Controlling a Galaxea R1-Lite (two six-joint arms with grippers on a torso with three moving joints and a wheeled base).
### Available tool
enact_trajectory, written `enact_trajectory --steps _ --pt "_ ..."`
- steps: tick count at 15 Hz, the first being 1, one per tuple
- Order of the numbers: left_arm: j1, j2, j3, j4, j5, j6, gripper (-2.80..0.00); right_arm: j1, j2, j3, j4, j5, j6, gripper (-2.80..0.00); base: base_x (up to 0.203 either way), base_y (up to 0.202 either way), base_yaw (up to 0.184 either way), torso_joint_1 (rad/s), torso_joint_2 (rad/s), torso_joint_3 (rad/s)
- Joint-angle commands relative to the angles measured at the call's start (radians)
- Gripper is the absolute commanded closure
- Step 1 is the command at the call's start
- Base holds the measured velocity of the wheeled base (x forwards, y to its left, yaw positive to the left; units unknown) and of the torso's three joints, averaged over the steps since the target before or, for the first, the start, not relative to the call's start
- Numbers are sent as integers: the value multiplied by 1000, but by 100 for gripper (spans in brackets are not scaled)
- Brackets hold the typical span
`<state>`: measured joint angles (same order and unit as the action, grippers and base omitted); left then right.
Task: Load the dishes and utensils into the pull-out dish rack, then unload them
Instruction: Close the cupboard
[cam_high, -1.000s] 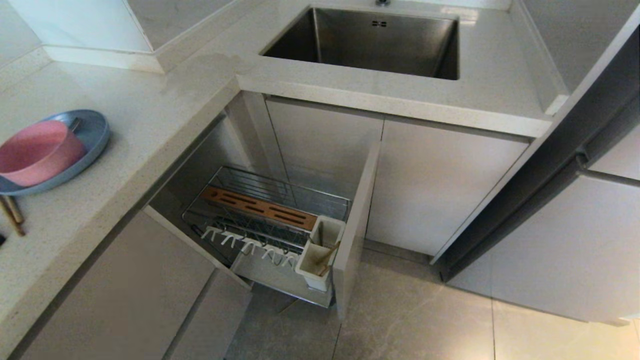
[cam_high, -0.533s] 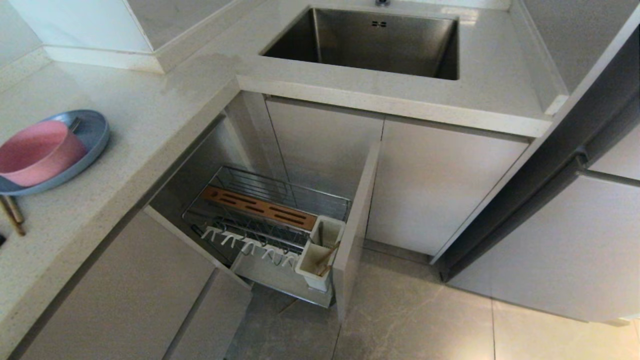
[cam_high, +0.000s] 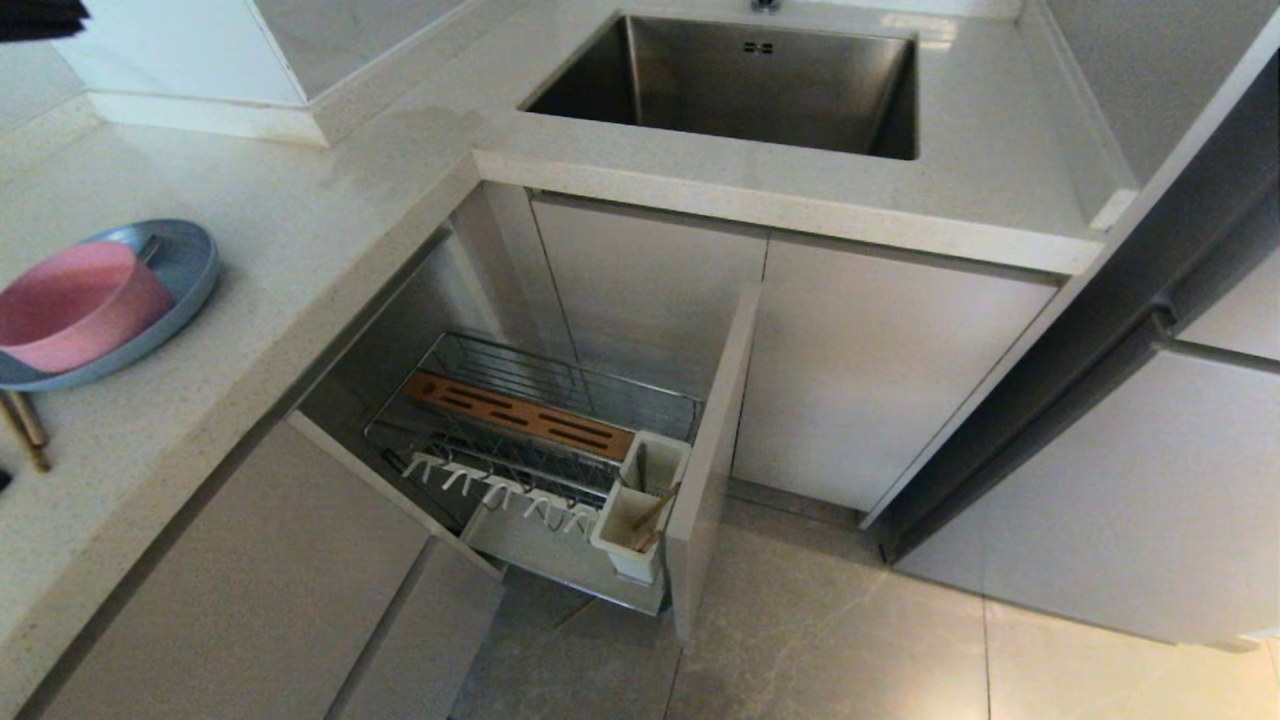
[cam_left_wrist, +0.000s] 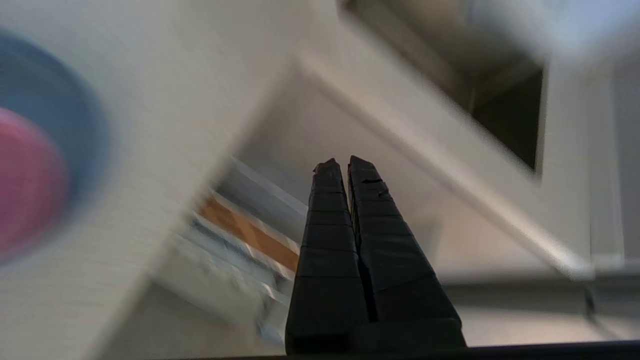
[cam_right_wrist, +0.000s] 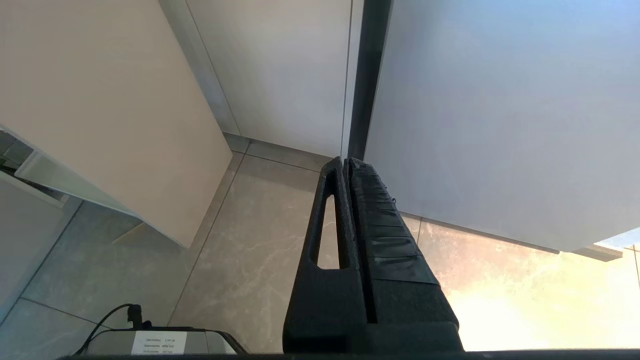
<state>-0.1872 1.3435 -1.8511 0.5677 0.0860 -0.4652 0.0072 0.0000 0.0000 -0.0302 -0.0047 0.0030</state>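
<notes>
Change: a dark part of the left arm (cam_high: 40, 18) has come into the far left corner of the head view; nothing else has shifted.
Left gripper (cam_left_wrist: 345, 165): fingers pressed together, empty, in the air above the counter (cam_high: 300, 230).
Right gripper (cam_right_wrist: 347, 162): fingers together, empty, parked low over the floor (cam_right_wrist: 250, 240).
Bowl (cam_high: 75, 305): sits in the plate (cam_high: 185, 270), on the counter at the left.
Chopsticks (cam_high: 25, 430): on the counter, just near of the plate.
Dish rack (cam_high: 500, 420): pulled out under the counter; 1 wooden stick in its white cup (cam_high: 640, 520).

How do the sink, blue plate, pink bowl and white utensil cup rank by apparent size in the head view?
1. sink
2. blue plate, partly cut off
3. pink bowl
4. white utensil cup
</notes>
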Motion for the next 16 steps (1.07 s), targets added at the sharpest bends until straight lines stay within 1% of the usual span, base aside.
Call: enact_trajectory --steps 1,2,4,5,7,8,10,12,14,16 --pt "-53 118 -4 7 -2 -27 0 0 0 9 0 0 0 0 0 0 0 0 0 0" --pt "-79 164 -5 8 -21 -56 0 0 0 9 0 0 0 0 0 0 0 0 0 0" --pt "-128 211 6 12 -105 -89 0 0 0 8 0 0 0 0 0 0 0 0 0 0" --pt "-145 233 26 14 -161 -102 0 0 0 9 0 0 0 0 0 0 0 0 0 0" --pt "-157 260 47 15 -237 -104 0 0 0 8 0 0 0 0 0 0 0 0 0 0" --pt "-181 269 49 28 -253 -101 0 0 0 8 0 0 0 0 0 0 0 0 0 0" --pt "-202 312 50 75 -264 -88 0 0 0 8 0 0 0 0 0 0 0 0 0 0" --pt "-226 357 60 88 -278 -45 0 0 0 8 0 0 0 0 0 0 0 0 0 0" --pt "-239 399 68 96 -300 -32 0 0 0 8 0 0 0 0 0 0 0 0 0 0" --pt "-270 415 59 89 -348 -29 0 0 0 8 0 0 0 0 0 0 0 0 0 0"
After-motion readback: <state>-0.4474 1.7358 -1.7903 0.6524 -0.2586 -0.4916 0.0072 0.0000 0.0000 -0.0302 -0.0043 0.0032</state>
